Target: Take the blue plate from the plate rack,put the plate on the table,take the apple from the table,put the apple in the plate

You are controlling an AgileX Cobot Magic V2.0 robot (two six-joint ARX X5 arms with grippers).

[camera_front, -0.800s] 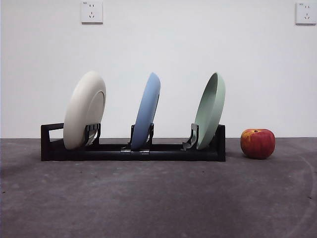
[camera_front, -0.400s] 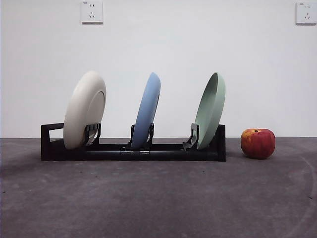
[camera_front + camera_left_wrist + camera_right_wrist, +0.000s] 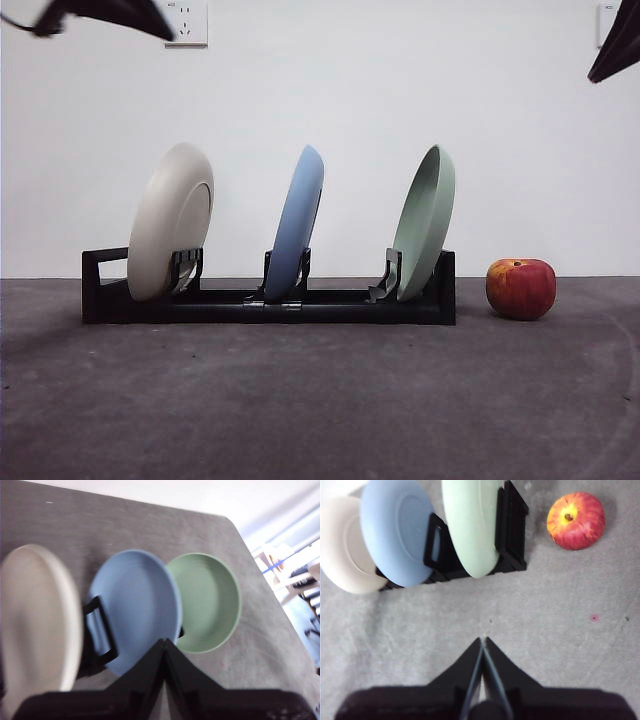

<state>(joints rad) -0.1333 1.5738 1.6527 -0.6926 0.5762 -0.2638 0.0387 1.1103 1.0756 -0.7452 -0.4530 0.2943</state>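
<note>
The blue plate [image 3: 297,222] stands upright in the plate rack [image 3: 268,300], beyond the left gripper [image 3: 164,641] — fingers clenched, empty. Probably stiff, smooth, breakable — best pinched at its exposed upper rim.

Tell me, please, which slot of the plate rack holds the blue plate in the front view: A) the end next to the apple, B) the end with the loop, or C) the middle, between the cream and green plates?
C: the blue plate stands in the plate rack between the cream-white plate and the pale green plate.
</note>
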